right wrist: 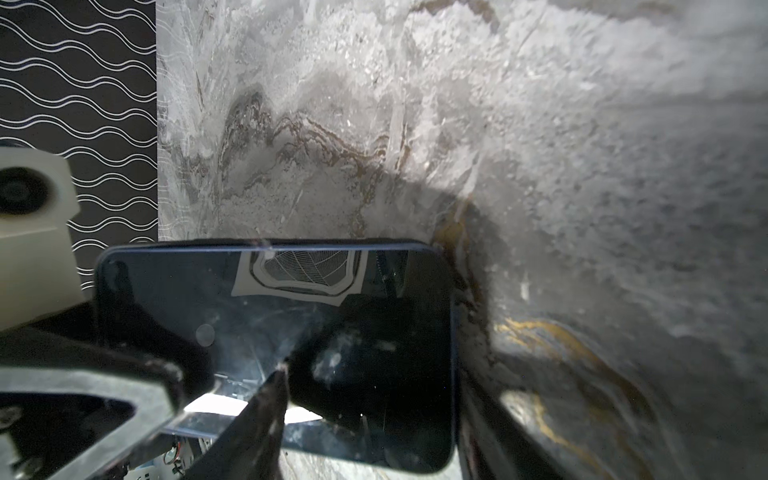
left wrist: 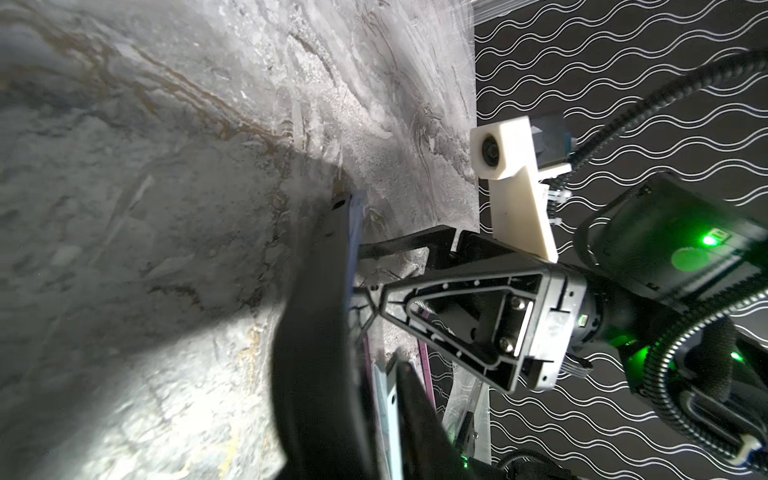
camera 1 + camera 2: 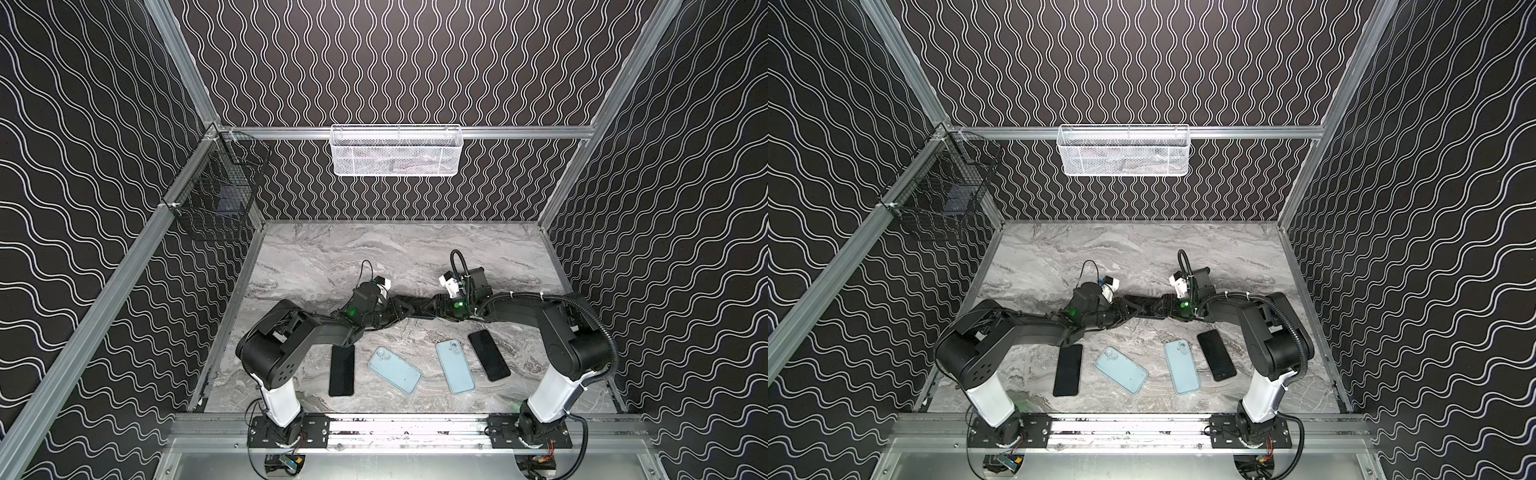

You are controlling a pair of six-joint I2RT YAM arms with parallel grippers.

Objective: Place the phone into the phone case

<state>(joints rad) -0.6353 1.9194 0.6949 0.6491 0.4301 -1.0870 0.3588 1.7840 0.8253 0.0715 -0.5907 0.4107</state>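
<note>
Right pincer (image 3: 434, 307) part open at phone (image 1: 374, 291) end | left pincer (image 3: 405, 309) clenched on opposite end

Robotics lab, enclosed test cell. Bare aluminium frame (image 3: 407, 428) boxes in space. Wall panels (image 3: 395, 62) black with white wavy lines on left, right, far sides. Left arm (image 3: 282, 345) and right arm (image 3: 573, 336) bolted to near rail. Marble-look tabletop (image 3: 374, 249) as work surface. White mesh basket (image 3: 395, 151) on far rail, black wire basket (image 3: 216, 187) at far left corner. Wrist camera (image 2: 511, 166), cables exposed.
</note>
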